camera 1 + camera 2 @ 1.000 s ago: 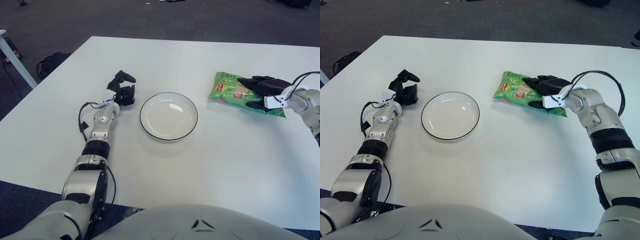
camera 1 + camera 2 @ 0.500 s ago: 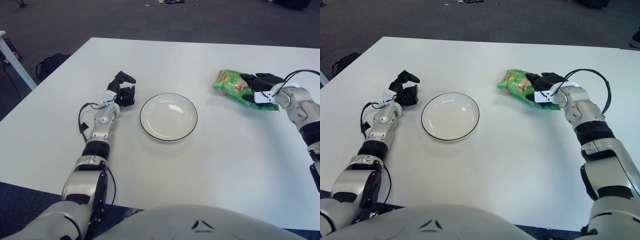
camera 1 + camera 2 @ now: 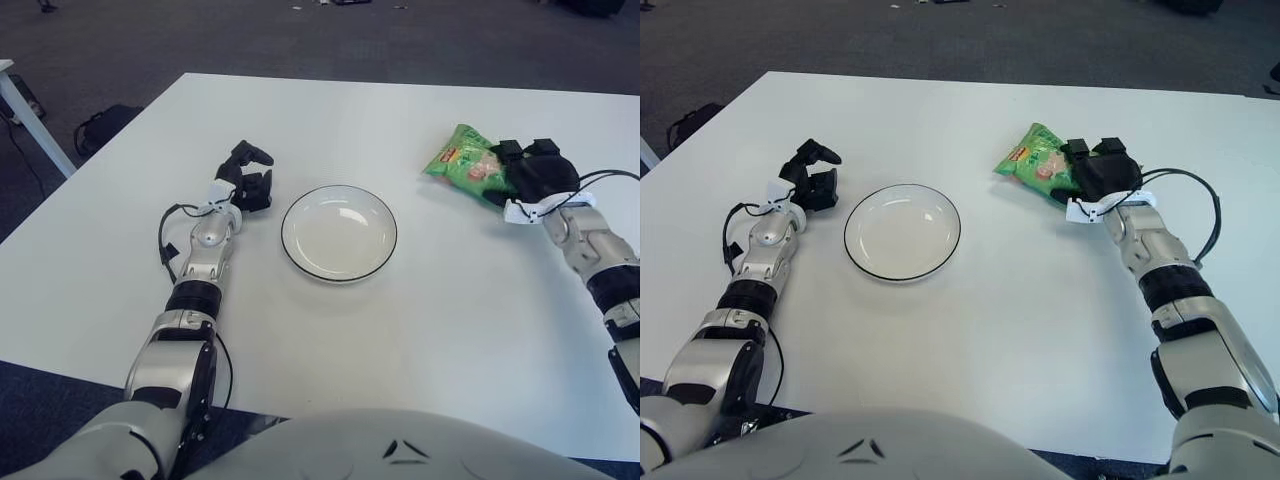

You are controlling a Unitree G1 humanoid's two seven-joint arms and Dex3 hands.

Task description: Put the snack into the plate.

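One green snack (image 3: 462, 165) in right robot hand (image 3: 533, 174).

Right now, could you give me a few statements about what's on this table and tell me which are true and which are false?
1. The right hand grips the green snack bag. True.
2. The snack bag lies in the plate. False: it is to the plate's right, in the right hand.
3. The plate has nothing in it. True.
4. The left hand holds the plate. False: it shows to the plate's left, apart from it, holding nothing.
5. The table is white. True.
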